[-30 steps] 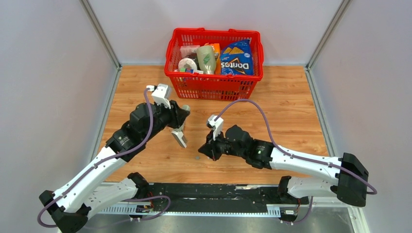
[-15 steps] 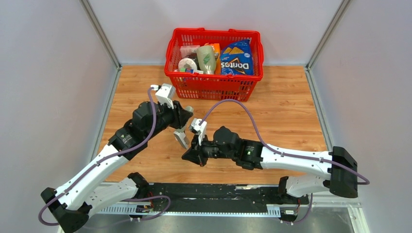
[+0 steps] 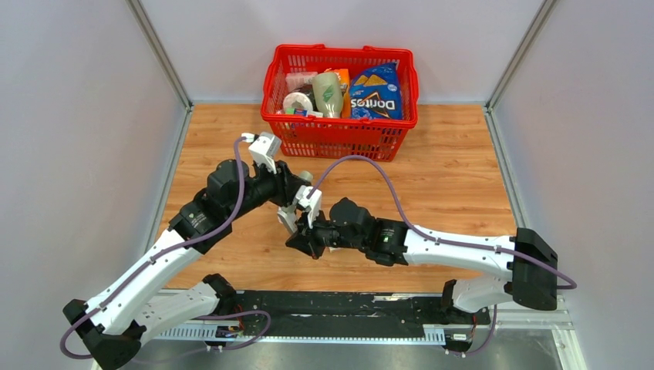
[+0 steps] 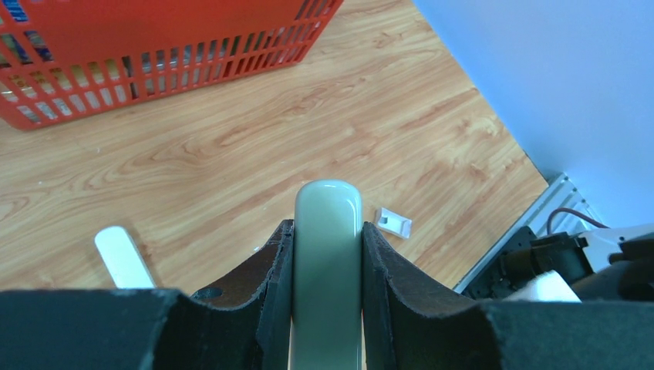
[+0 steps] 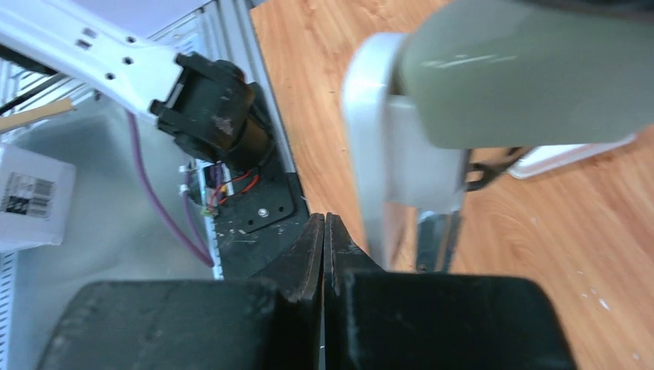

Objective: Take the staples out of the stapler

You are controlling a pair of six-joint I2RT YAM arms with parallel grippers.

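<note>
My left gripper [image 3: 290, 194] is shut on the stapler [image 3: 288, 216] and holds it above the wooden table. In the left wrist view the stapler's sage-green top [image 4: 328, 254] sits tight between the two pads. A white part of it [image 4: 123, 256] hangs open to the left. My right gripper [image 3: 299, 242] is shut, just below and beside the stapler. In the right wrist view the jaws [image 5: 324, 231] are pressed together with nothing seen between them. The green body [image 5: 524, 69], the white end [image 5: 378, 177] and a metal strip [image 5: 439, 239] are close ahead. No staples are visible.
A red basket [image 3: 339, 140] with a Doritos bag, a cup and other goods stands at the back centre. A small white piece [image 4: 393, 222] lies on the table [image 3: 455, 185] near the front rail. Grey walls close the left and right sides.
My right arm has moved left across the table until its shut gripper is right under the stapler. My left gripper has kept hold and shifted slightly right.
</note>
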